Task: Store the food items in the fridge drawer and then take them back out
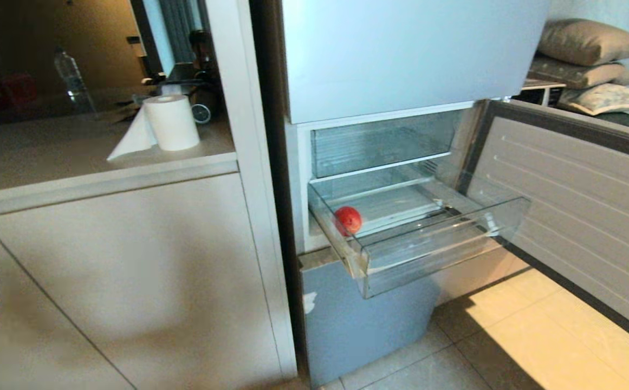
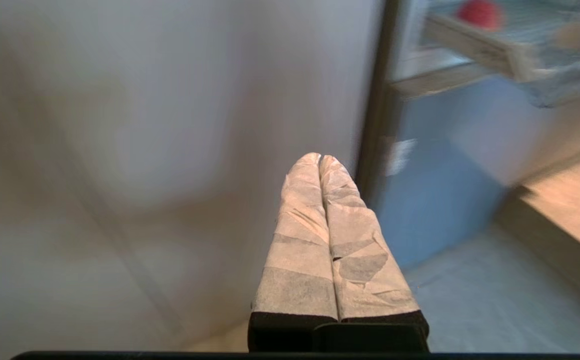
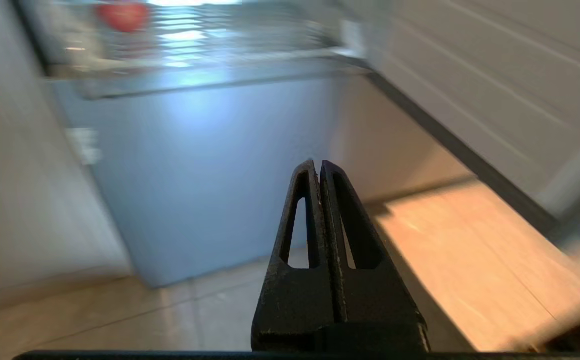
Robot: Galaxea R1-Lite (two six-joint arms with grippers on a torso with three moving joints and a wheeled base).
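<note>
The red apple point(image 1: 348, 220) sits in the clear fridge drawer point(image 1: 433, 254), which is pulled out at centre frame, the fruit against its left end near the front lip. The fridge door point(image 1: 579, 216) stands open on the right. Neither arm shows in the head view. Low down, the left gripper point(image 2: 319, 159), wrapped in pale tape, has its jaws pressed together; the black right gripper point(image 3: 318, 165) is likewise closed on nothing. A paper towel roll point(image 1: 170, 122) stands on the counter point(image 1: 49, 157), upper left.

closed right gripper point(image 3: 320, 165), red fruit point(image 3: 122, 15) in fridge drawer point(image 3: 210, 70)
</note>
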